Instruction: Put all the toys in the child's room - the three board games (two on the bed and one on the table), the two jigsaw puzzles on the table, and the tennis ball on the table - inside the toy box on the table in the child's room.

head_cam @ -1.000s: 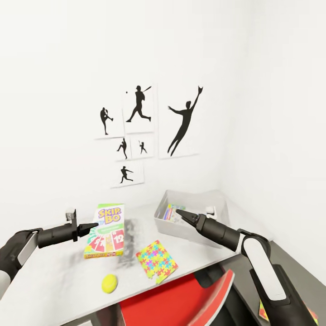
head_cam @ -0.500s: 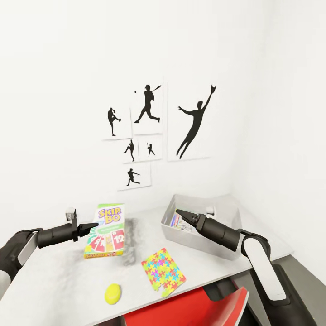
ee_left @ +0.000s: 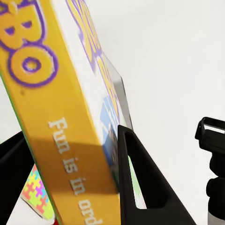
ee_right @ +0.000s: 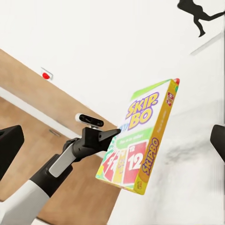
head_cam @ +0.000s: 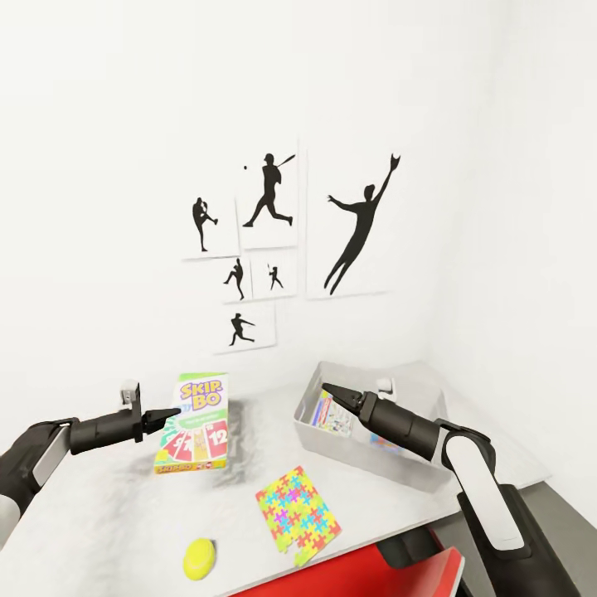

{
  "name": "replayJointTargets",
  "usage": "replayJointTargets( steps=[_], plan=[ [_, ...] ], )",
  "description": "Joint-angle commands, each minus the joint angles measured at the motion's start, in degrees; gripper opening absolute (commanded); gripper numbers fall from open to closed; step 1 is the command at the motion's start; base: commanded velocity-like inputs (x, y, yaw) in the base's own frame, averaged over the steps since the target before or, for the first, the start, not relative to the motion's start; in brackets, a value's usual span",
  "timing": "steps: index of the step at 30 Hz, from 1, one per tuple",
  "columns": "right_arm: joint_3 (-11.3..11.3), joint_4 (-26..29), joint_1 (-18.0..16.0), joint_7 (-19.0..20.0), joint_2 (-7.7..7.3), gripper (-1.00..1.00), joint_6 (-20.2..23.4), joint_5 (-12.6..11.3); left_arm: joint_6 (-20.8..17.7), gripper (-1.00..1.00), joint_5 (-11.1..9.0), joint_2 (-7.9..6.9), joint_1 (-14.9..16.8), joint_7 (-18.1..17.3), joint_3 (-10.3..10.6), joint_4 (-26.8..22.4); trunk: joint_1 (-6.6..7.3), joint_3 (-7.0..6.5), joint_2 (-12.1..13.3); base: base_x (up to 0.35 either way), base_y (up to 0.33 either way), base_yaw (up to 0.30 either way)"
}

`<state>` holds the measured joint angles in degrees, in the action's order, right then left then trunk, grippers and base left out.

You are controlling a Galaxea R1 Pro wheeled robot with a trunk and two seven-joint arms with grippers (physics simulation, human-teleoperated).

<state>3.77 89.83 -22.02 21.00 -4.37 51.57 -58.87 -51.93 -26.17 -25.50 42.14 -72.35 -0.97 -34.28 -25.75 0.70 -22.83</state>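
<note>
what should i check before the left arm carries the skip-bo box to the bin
1. Grip: left gripper clamps the green and yellow Skip-Bo card box, held off the table. Ok.
2. Grey plastic toy box is open-topped, with room beside the colourful items inside. Ok.
3. Right gripper hangs over the toy box, in the way. Not ok.
4. Multicoloured jigsaw puzzle and yellow tennis ball lie low on the grey table. Ok.
5. Grip firmness: cannot tell.

White wall behind grey table: six white posters with black baseball-player silhouettes [head_cam: 274, 249], clustered; the largest, a leaping catcher, sits at the group's right. Glossy red chair [head_cam: 431, 572] tucked at the grey table top [head_cam: 108, 514] near edge. Brown wooden panel [ee_right: 28, 140] with small red-dotted white wall switch [ee_right: 45, 74] above it.
</note>
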Motion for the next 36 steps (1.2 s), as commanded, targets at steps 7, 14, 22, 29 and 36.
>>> replayJointTargets(
  steps=[7, 14, 22, 29, 36],
  plan=[
    [0.0, 0.0, 0.0, 0.3, -0.03, 1.0, 0.1, 0.2, -0.4, -1.0, -0.2, -0.07, 0.0, -0.1, 0.0, 0.0, -0.04, 0.07, -0.1, 0.018, -0.015, 0.0],
    [-0.4, 0.1, 0.0, 0.4, -0.01, 1.0, 0.1, 0.2, -0.5, -1.0, -0.2, -0.08, 0.0, -0.1, 0.0, 0.0, -0.04, 0.07, -0.1, 0.001, -0.001, 0.0],
    [-1.0, 0.0, 0.0, 0.5, -0.03, 1.0, 0.1, 0.2, -0.6, -1.0, -0.3, -0.08, 0.0, -0.2, 0.0, 0.0, -0.04, 0.07, -0.1, 0.0, 0.0, 0.0],
    [-1.0, 0.0, 0.0, 0.5, -0.03, 1.0, 0.2, 0.2, -1.0, -1.0, -0.4, -0.15, 0.0, -0.6, -0.1, 0.0, -0.04, 0.07, -0.1, 0.0, 0.0, 0.0],
    [-1.6, 0.1, 0.0, 0.4, -0.07, 1.0, 0.2, 0.2, -1.2, -1.0, -0.4, -0.17, 0.0, -3.1, -0.1, 0.0, -0.04, 0.07, -0.1, 0.0, 0.0, 0.0]
  ],
)
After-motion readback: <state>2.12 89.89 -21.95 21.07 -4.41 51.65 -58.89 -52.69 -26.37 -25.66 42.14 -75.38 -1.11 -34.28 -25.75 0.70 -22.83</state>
